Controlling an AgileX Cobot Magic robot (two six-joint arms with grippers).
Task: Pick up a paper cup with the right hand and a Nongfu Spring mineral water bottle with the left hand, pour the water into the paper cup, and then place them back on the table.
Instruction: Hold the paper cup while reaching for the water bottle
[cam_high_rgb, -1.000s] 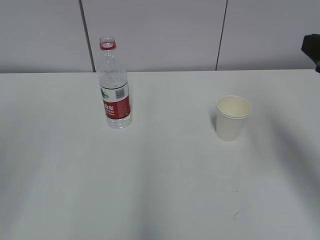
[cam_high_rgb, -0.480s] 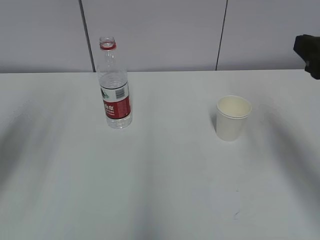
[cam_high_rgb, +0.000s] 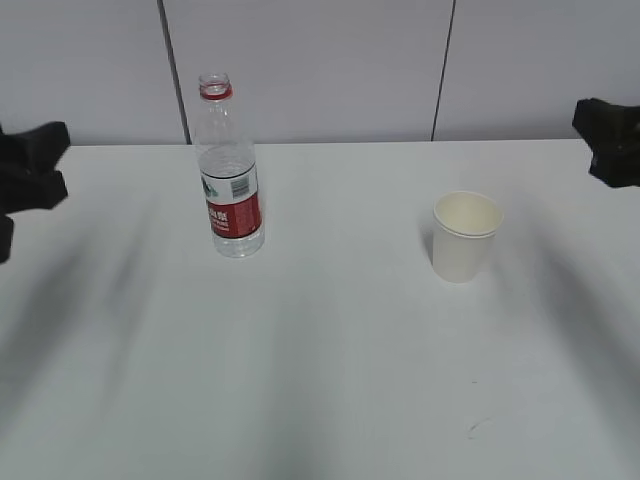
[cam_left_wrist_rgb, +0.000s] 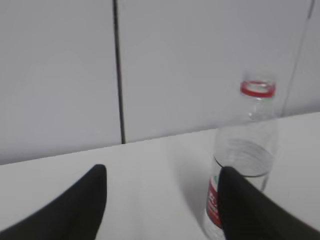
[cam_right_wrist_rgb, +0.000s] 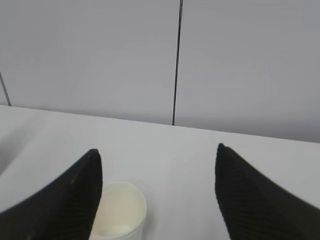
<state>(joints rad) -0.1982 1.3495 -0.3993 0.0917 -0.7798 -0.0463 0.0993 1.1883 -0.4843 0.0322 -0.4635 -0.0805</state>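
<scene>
Standing apart on the counter (cam_high_rgb: 330, 350), bottle (cam_high_rgb: 230, 180) left and cup (cam_high_rgb: 465, 237) right, both untouched. Both jaws are open, neither centred on its target; a skewed approach could topple the uncapped bottle or crush the cup.

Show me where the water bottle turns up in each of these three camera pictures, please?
Exterior view: the water bottle stands upright left of centre on the table.
Left wrist view: at the right, partly behind the left hand's right finger.
Right wrist view: not in it; only the paper cup shows.
Shared landmark: the dark vertical wall seam behind the bottle appears in the left wrist view too.
</scene>
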